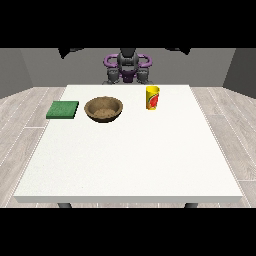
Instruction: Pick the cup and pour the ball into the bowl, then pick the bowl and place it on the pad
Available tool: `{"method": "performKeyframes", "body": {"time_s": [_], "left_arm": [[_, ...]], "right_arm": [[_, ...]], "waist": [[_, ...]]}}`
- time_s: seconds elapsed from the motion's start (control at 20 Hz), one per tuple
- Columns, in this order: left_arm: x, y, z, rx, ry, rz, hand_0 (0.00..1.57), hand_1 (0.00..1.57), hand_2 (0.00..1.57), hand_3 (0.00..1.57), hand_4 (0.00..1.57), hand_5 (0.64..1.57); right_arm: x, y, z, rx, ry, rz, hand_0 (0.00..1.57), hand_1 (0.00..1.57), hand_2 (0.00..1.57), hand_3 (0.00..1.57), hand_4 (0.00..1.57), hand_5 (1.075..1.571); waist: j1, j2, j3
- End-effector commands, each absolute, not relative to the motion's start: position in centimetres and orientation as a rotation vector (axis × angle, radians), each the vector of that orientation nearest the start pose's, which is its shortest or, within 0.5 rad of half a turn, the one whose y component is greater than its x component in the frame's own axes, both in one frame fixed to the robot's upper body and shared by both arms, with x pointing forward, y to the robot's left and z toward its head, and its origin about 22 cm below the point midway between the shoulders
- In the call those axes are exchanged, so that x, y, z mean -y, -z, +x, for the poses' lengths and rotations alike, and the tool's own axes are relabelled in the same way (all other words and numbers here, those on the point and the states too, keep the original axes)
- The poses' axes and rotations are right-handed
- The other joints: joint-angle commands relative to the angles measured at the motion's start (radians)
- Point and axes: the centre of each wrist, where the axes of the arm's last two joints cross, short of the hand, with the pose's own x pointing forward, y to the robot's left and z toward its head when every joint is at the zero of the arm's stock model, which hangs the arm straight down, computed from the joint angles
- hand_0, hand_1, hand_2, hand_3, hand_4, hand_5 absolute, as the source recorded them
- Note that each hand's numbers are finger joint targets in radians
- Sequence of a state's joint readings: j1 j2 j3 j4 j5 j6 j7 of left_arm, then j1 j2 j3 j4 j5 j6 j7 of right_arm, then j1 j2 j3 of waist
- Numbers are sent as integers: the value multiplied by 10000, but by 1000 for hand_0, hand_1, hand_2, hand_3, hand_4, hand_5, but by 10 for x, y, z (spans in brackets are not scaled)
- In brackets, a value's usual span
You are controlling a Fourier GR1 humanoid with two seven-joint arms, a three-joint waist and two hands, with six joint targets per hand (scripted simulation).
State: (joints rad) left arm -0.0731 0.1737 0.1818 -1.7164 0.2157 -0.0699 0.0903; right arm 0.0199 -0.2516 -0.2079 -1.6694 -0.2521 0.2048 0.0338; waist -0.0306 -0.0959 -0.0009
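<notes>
A yellow cup (152,97) with a red label stands upright on the far half of the white table (130,155), a little right of centre. I see no ball; the inside of the cup is hidden. A brown wooden bowl (88,106) sits left of the cup, apart from it. A flat green pad (63,109) lies left of the bowl near the table's left edge. The hand at the view's left (113,76) and the hand at the view's right (143,75) are held close to the robot's body behind the far table edge, away from all three things.
The robot's torso (128,64) stands behind the middle of the far edge. Bare white tabletop stretches from the objects to the near edge. Grey wooden floor (20,115) surrounds the table.
</notes>
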Motion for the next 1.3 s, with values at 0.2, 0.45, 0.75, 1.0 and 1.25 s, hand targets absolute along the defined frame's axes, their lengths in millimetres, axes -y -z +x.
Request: {"method": "performKeyframes", "body": {"time_s": [0.2,0.45,0.75,1.0,1.25], "left_arm": [[-319,-46,274,18715,-875,451,0,0,0,0,0,1529],[-269,-2,269,18757,-473,283,0,0,0,0,0,1526],[-250,20,301,19452,-760,691,0,0,0,0,0,1517],[-268,45,307,19663,-1207,1150,0,0,0,0,0,1519],[-268,79,305,19458,-1038,1269,0,0,0,0,0,1519]], "right_arm": [[325,-58,250,17864,-363,640,0,0,0,0,0,1570],[332,-39,254,17609,-540,183,0,0,0,0,0,1571],[327,-56,276,18838,-784,379,0,0,0,0,0,1571],[335,-30,255,18715,-972,910,0,0,0,0,0,1570],[327,-52,273,18924,-821,827,0,0,0,0,0,1571]], "waist": [[-371,1669,4],[-89,1694,8],[-477,2856,6],[-1080,3095,6],[-880,3190,1]]}}
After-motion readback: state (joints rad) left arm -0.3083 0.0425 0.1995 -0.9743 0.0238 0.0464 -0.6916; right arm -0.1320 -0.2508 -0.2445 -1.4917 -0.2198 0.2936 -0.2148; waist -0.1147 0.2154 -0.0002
